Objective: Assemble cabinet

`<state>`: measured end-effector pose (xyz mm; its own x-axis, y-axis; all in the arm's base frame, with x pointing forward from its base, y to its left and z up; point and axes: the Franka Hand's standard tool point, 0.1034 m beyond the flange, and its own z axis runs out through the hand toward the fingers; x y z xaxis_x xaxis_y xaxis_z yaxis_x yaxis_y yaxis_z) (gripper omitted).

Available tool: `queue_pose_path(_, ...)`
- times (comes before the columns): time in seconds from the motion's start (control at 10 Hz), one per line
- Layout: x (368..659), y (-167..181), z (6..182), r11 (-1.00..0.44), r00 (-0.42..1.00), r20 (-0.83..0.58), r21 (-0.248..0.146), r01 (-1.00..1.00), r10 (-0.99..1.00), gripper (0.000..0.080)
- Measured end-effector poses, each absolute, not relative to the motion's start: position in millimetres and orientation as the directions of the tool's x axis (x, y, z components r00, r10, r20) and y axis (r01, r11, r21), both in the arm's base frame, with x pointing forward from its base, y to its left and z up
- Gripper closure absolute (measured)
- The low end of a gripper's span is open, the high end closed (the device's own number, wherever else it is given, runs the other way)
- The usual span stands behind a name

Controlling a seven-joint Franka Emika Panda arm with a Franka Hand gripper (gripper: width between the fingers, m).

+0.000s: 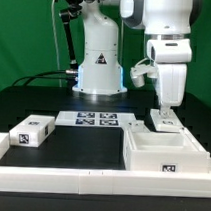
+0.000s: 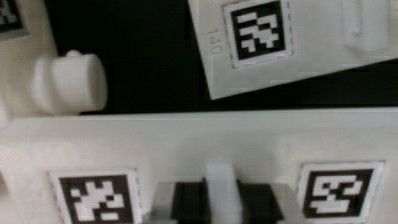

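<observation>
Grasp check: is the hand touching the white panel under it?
Touching. Wrist view: the hand has fingers pressed on both sides of the thin ridge of the panel, no gap.

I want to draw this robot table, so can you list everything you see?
box: one, white, open top, exterior view's right
left panel: one, white, tagged, exterior view's left
small panel: one, white, under the hand
round piece: one, white, seen only in the wrist view
marker board: one, white, four tags, table middle
rail: one, white, along the front
table: one, black
arm: one, white, at the back
hand: one, white, low over the small panel
</observation>
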<state>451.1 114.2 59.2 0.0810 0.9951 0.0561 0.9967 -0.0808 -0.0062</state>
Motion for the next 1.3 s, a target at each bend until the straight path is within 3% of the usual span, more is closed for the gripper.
queue_pose_path(1.3,474.7,105.1,57.6,-0.115,0.114,0.066,-0.003,0.993,0.991,0.0731)
